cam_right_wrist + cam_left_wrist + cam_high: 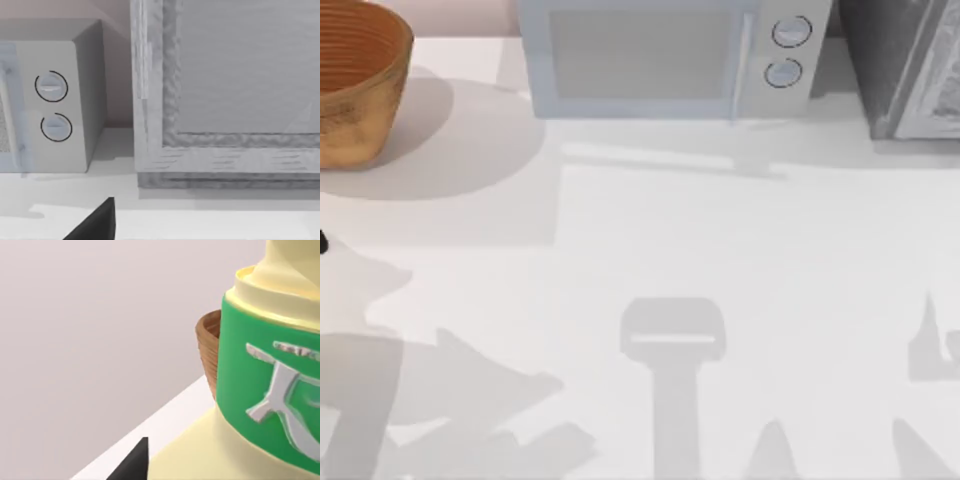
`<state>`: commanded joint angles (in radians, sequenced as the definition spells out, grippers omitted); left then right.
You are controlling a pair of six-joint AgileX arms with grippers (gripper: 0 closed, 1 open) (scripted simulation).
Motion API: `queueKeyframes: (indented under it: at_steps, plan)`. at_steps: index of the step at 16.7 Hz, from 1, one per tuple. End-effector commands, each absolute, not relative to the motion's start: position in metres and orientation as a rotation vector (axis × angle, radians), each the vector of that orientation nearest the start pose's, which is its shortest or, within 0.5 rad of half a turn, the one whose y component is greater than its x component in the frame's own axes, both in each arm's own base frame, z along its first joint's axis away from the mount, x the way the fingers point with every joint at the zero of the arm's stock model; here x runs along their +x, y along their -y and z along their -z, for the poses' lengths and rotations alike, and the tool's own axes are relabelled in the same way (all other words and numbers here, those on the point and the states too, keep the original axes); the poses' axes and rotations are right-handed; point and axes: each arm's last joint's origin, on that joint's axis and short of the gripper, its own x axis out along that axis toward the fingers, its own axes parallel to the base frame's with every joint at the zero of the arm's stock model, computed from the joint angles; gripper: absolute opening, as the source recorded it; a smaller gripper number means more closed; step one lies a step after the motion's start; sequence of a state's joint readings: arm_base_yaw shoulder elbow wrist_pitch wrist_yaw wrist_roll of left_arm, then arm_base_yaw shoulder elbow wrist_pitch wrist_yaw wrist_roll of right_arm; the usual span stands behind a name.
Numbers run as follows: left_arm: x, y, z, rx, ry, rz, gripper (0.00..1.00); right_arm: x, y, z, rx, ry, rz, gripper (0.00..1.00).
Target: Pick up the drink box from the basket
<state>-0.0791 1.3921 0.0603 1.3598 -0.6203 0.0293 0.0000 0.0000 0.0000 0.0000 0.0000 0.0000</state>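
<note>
Drink box (pixel 270 390), cream with a green band bearing an unreadable silver glyph, is seen close before the left wrist camera, edges cropped; whether it is gripped cannot be told. Basket (pixel 355 80) is cut off at the table's far left; microwave (pixel 665 55) stands farther right.

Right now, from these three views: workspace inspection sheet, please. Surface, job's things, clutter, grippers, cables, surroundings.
Surface: white table, bare apart from cast shadows.
Job's things: basket at the table's far left corner, upright; drink box, cream with a green label, sits close to the left wrist camera, in front of the basket, apparently lifted out.
Clutter: white microwave at the back, door closed; grey framed unit at back right.
Grippers: left gripper, one dark fingertip visible; right gripper, one dark fingertip visible, facing the microwave.
Cables: nothing seen.
Surroundings: plain pale wall.
</note>
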Motion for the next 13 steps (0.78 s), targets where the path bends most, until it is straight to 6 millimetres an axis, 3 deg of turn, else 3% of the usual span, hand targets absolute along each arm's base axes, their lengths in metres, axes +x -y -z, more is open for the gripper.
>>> queueKeyframes:
  at_steps: [3,13]
  plan:
    - [0.1881,-0.0033,-0.1373,0.004,0.013,-0.555,0.00,0.1057,0.0012,-0.1600,0.000,0.000,0.000,1.00]
    - [0.1881,-0.0033,-0.1373,0.004,0.013,-0.555,0.75,0.1057,0.0012,-0.1600,0.000,0.000,0.000,1.00]
